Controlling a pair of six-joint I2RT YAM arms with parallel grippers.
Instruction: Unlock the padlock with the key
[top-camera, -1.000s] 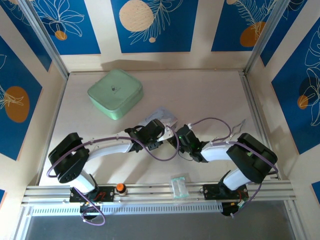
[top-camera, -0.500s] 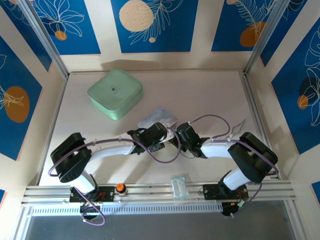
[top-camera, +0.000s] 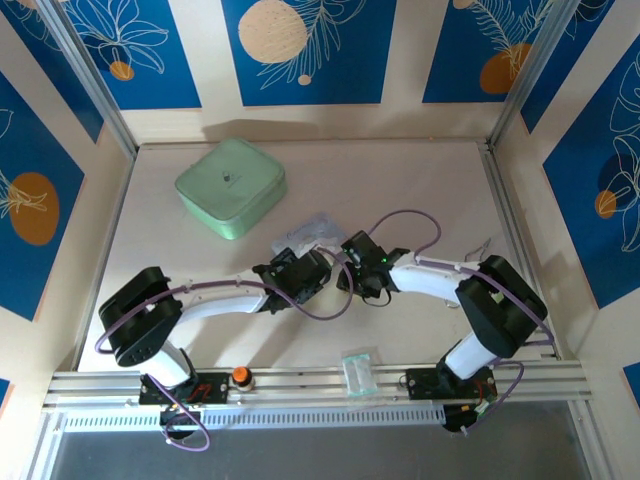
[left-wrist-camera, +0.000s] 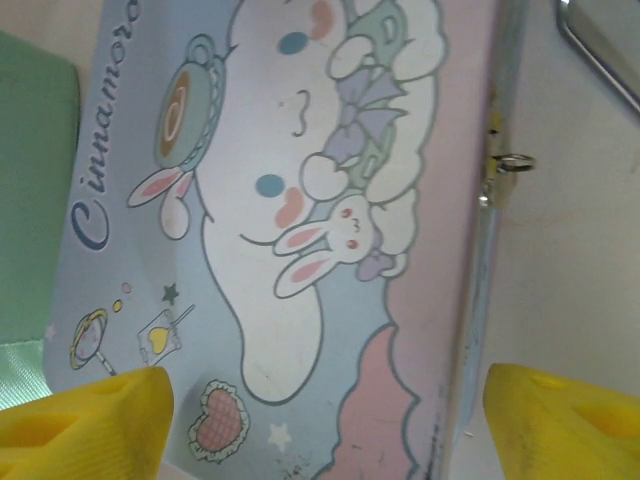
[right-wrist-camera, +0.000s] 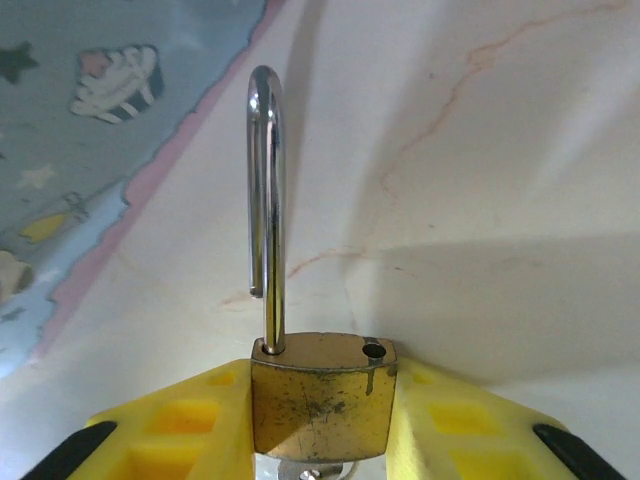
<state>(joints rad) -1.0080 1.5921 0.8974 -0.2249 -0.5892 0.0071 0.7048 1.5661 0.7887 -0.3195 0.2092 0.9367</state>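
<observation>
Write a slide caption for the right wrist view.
Right gripper holds the brass padlock by its body, shackle free of its hole, cartoon tin at upper left.

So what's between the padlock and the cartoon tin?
Bare tabletop, seen in the right wrist view; the padlock stands clear of the cartoon tin.

The pastel-blue cartoon tin (left-wrist-camera: 300, 200) bears cursive lettering "Cinnamo", cut off at the frame edge

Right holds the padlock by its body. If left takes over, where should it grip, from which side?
Probably the shackle, at its bare bend, approached from the end opposite the right gripper: the yellow fingers cover the padlock body's flanks, while the shackle stands free, swung out of its hole.
</observation>
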